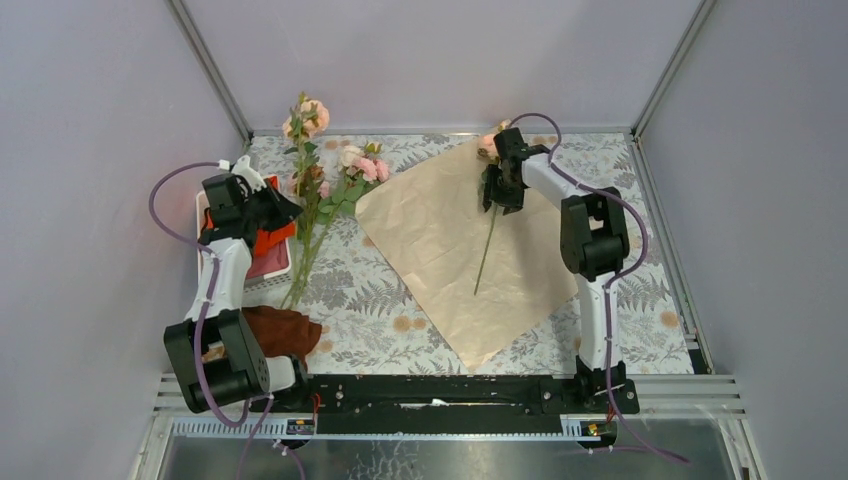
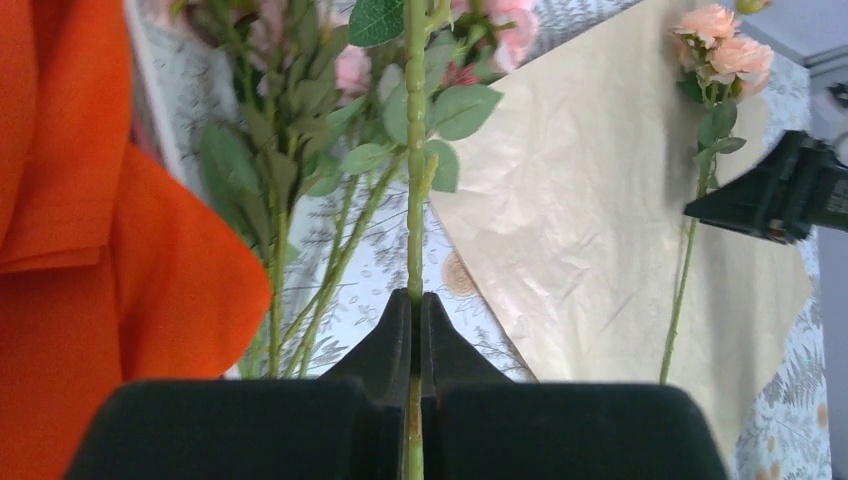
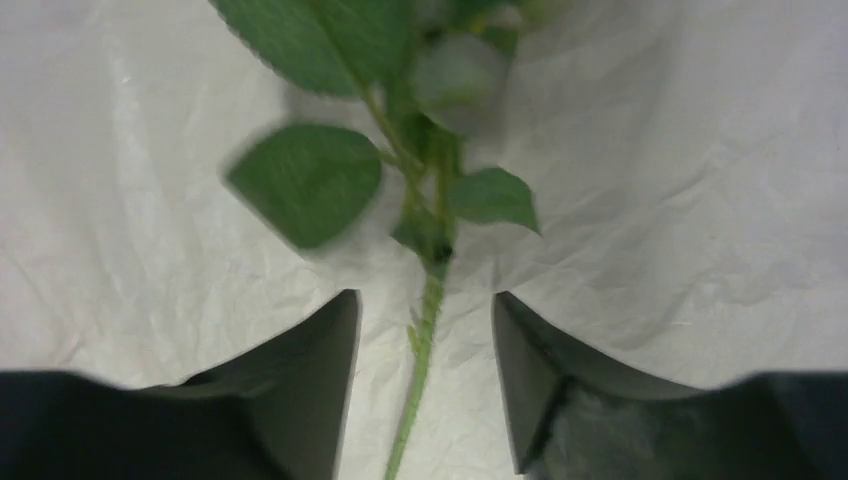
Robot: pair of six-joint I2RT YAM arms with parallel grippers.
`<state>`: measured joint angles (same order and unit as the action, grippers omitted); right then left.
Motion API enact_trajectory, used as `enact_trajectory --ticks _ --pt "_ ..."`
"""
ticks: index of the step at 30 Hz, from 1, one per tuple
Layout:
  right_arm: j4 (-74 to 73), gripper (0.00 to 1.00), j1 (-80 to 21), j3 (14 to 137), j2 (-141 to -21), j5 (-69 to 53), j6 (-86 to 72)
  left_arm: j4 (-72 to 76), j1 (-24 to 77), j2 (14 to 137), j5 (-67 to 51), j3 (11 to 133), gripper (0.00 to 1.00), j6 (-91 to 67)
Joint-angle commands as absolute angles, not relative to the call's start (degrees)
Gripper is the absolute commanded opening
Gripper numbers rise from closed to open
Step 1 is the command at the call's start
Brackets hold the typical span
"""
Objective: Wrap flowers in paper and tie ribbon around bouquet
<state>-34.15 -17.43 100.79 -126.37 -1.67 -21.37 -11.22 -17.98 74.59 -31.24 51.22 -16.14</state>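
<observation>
Standing apart, the jaws of the right hand [image 1: 498, 192] straddle a loose stem [image 1: 485, 255] without gripping it. In the wrist view, pale sheet shows on either side of the stalk, so this hand holds nothing. The stem lies flat on the paper [image 1: 440, 290] with its blooms at the sheet's 12 o'clock corner. Its cut end points to about 6, a shade toward 7, so its long axis follows the far-to-near diagonal of the sheet. The right hand hangs over the leafy upper part, toward 12.

The left hand [image 2: 415, 300] is pinched fully shut on a second stem [image 2: 415, 200], which runs straight out from its fingertips. I cannot tell from the wrist view which blooms top it. The rest of the flowers [image 1: 345, 175] lie on the tabletop [image 1: 360, 300] between this hand and the paper's 9 o'clock edge, with their stalks trailing toward 7. An orange cloth [image 2: 60, 220] sits on the side of the left hand away from the paper.

From the left hand, the paper lies at 3 o'clock. I judge the coming move to be a carry in that direction, with the second stem turned so its blooms point to 12, parallel to the loose stem. The left arm is nearer the remaining flowers, and the right arm is nearer the sheet. The right hand probably needs to clear the diagonal first.
</observation>
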Motion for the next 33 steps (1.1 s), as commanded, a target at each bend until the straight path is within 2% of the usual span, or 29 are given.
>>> enact_trajectory --ticks 1,4,5,7,9,11,13,17,21,22,24,25,28,29,30,31,32,33 --pt "-42.49 0.68 -17.75 111.99 -125.56 2.55 -16.16 -12.17 -15.42 71.16 -35.8 55.97 0.0 -13.9" --pt "-40.51 0.93 -19.14 111.27 -119.25 0.37 -15.22 -14.05 -12.84 70.97 -40.14 58.75 0.0 -13.69" --pt "-37.54 0.99 -20.2 108.95 -115.61 -2.5 -15.4 -14.4 -12.09 71.08 -41.7 59.54 0.0 -14.08" --pt "-26.72 1.0 -22.87 100.55 -107.68 -12.13 -18.74 -14.72 -10.34 71.45 -43.85 61.03 0.0 -15.31" --pt "-5.07 1.0 -25.88 87.56 -99.82 -23.13 -28.84 -14.7 -8.13 71.94 -45.32 62.31 0.0 -16.38" --pt "17.34 1.0 -29.74 77.14 -95.33 -26.55 -40.35 -14.5 -5.47 72.62 -45.98 63.4 0.0 -17.17" --pt "28.99 1.0 -33.48 74.32 -95.64 -25.98 -47.48 -14.22 -2.86 73.13 -46.14 64.12 0.0 -17.91" --pt "37.18 1.0 -37.59 78.15 -101.44 -23.85 -55.58 -14.11 1.79 73.12 -46.14 64.93 0.0 -18.26" --pt "35.6 0.99 -38.2 82.44 -106.36 -21.72 -58.05 -14.15 5.01 72.24 -46.93 64.11 0.0 -17.61" --pt "35.51 0.96 -38.24 82.78 -106.77 -21.18 -58.17 -14.13 5.59 72.1 -47.27 63.8 0.0 -17.58" --pt "35.49 0.81 -38.27 83.33 -107.19 -20.66 -58.18 -14.1 5.84 72.2 -47.9 63.32 0.0 -17.39" --pt "35.28 0.68 -38.2 83.46 -107.24 -20.37 -58.22 -14.19 5.93 72.16 -48.14 63.1 0.0 -17.05" --pt "32.32 0.17 -38.06 83.42 -106.57 -18.64 -57.18 -15.27 6.36 72.35 -48.25 62.47 0.0 -15.08" --pt "30.48 0.05 -37.87 83.24 -106.1 -17.99 -56.3 -16.07 6.41 72.52 -48.25 62.43 0.0 -13.93" --pt "29.13 0.0 -37.53 82.63 -105.45 -17.46 -55.27 -17.06 6.42 72.72 -47.89 62.64 0.0 -12.62" --pt "28.03 0.0 -36.97 81.72 -104.59 -17.4 -54.33 -19.85 6.42 73.12 -46.79 63.32 0.39 -10.92" --pt "26.76 0.0 -36.11 80.41 -103.56 -17.51 -53.34 -21.46 6.37 73.7 -44.62 64.54 0.72 -8.47" --pt "24.69 0.0 -35.08 79.29 -102.29 -17.49 -51.87 -25.31 6.33 74.26 -41.18 65.8 0.95 -6.1"
